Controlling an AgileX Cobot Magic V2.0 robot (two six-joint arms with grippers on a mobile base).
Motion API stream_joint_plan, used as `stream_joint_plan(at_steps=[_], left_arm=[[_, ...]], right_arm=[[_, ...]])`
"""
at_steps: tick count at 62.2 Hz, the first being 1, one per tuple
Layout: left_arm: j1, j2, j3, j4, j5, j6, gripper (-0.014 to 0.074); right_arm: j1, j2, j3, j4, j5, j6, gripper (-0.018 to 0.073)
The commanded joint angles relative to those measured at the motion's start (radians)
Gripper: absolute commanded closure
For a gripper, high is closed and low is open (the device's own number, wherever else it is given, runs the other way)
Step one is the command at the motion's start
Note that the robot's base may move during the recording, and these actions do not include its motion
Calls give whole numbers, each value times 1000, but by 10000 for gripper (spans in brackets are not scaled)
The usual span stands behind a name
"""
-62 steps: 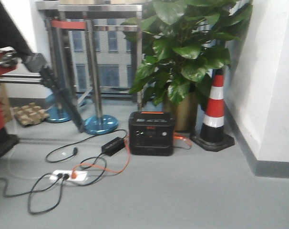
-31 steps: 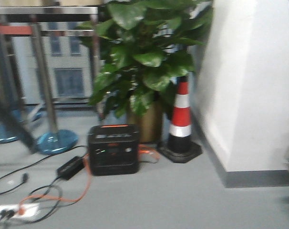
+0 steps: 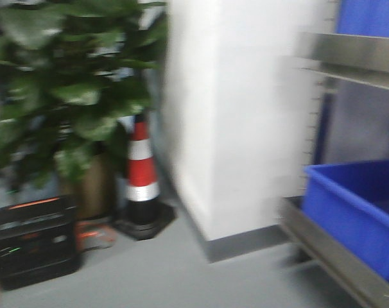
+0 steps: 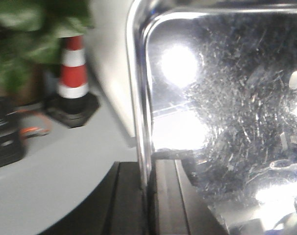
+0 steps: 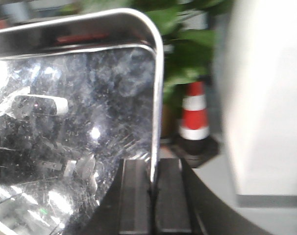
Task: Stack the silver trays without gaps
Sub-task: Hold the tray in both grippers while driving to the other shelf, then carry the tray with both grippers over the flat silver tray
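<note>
A silver tray [image 4: 227,122] with a scratched, shiny inside fills the right of the left wrist view. My left gripper [image 4: 147,169] is shut on its left rim, one black finger on each side of the edge. In the right wrist view the silver tray [image 5: 80,112] fills the left. There my right gripper [image 5: 152,169] is shut on the right rim the same way. The tray hangs above the grey floor. No tray and no gripper shows in the front view.
A white pillar [image 3: 239,115] stands in the middle ahead. Left of it are a red-and-white cone [image 3: 142,173], a potted plant [image 3: 66,83] and a black power box [image 3: 34,240]. At the right a blue bin [image 3: 355,212] sits on a steel rack [image 3: 329,263].
The front view has swung to the right: plant, cone and power box slid left. The steel rack and blue bin came into view. Cables and stanchions left the frame.
</note>
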Motion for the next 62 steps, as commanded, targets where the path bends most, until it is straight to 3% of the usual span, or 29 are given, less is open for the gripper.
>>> stream_joint_plan(at_steps=[1, 62], left_arm=[[-10, -6, -8, -34, -36, 8, 606], [-10, -6, -8, -34, -36, 8, 606]], right_arm=[[12, -16, -7, 12, -104, -3, 627], [12, -16, -7, 12, -104, -3, 627]])
